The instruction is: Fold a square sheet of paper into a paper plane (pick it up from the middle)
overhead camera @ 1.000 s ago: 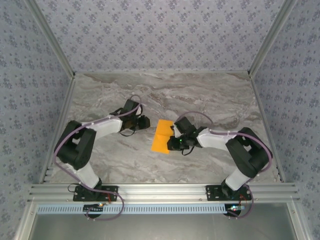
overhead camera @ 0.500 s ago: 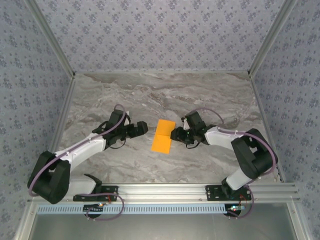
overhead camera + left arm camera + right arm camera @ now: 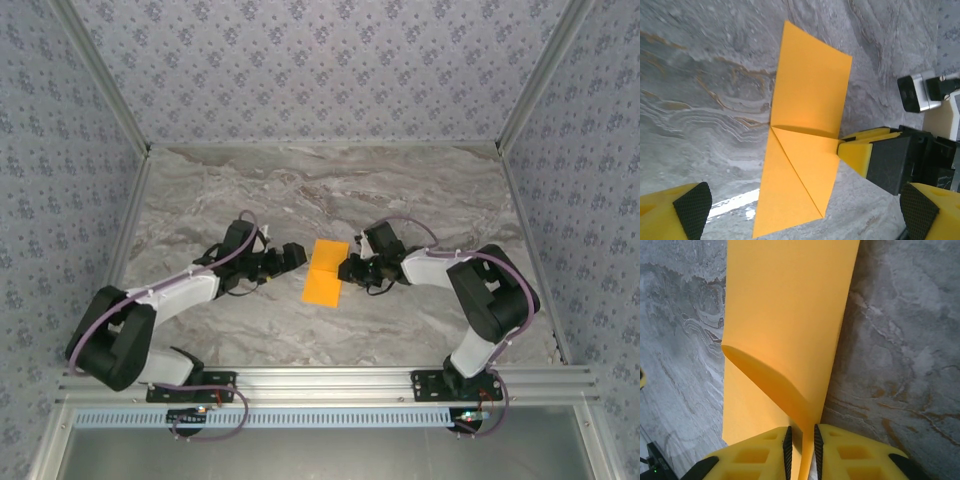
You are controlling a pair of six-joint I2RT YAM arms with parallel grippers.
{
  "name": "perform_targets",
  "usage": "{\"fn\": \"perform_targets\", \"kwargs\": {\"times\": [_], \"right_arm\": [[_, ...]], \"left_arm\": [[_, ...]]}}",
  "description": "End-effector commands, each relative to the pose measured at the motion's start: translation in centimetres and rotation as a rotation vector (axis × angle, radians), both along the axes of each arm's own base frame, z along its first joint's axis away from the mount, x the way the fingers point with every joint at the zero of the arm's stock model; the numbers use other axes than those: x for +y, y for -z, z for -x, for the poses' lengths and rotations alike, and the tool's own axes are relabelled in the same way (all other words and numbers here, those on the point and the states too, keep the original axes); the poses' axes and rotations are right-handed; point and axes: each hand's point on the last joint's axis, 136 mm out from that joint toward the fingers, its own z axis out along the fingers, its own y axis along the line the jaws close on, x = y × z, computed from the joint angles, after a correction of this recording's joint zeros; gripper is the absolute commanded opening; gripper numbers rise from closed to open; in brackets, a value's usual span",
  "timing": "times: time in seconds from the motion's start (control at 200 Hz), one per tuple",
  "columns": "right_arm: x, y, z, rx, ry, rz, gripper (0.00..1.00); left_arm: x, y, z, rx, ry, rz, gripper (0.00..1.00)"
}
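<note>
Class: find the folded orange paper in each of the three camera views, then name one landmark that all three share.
Top external: orange paper lies near picture centre.
Left wrist: paper fills the middle, running top to bottom.
Right wrist: paper spans the upper middle down to the bottom edge.
Shared landmark: right pincer closing on the paper's edge.

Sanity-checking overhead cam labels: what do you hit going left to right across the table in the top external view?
left arm's elbow → left gripper, open → orange paper → right gripper, closing on the paper's right edge → right arm's elbow
</note>
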Motion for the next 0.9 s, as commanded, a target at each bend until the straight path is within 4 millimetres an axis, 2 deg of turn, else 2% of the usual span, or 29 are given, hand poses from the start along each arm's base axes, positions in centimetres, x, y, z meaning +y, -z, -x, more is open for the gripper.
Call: {"fn": "perform_targets", "kwargs": {"times": [0.0,0.135,0.315,0.445,0.57,0.695,0.894], "right_arm": [[0.8,-0.4,-0.5,-0.015,-0.023,-0.024,0.16],[0.4,-0.6,-0.7,-0.022,-0.006,-0.026,0.08],[-0.3,-0.8,-1.0,-0.035,0.022,-0.024,0.06],[-0.7,-1.0,-1.0,-0.035,0.035,-0.025,0.06],[-1.1,-1.0,-1.0,-0.036,0.046,-0.026,0.06],[-1.5,-0.9,-1.0,-0.032,0.063,-0.025,0.06],[-2.0,-1.1,-1.0,-0.038,0.079,-0.031,0.06]], "left_arm": [[-2.0,-0.8,0.2,0.013,0.059,0.075,0.99],[-3.4,-0.3,0.6,0.049,0.091,0.105,0.99],[-5.2,0.9,1.0,0.094,0.121,0.109,0.95],[-6.1,1.4,1.1,0.120,0.134,0.120,0.85],[-6.6,1.6,0.7,0.126,0.137,0.123,0.70],[-7.1,1.8,0.4,0.142,0.139,0.129,0.60],[-7.4,2.1,0.1,0.158,0.153,0.116,0.56]]}}
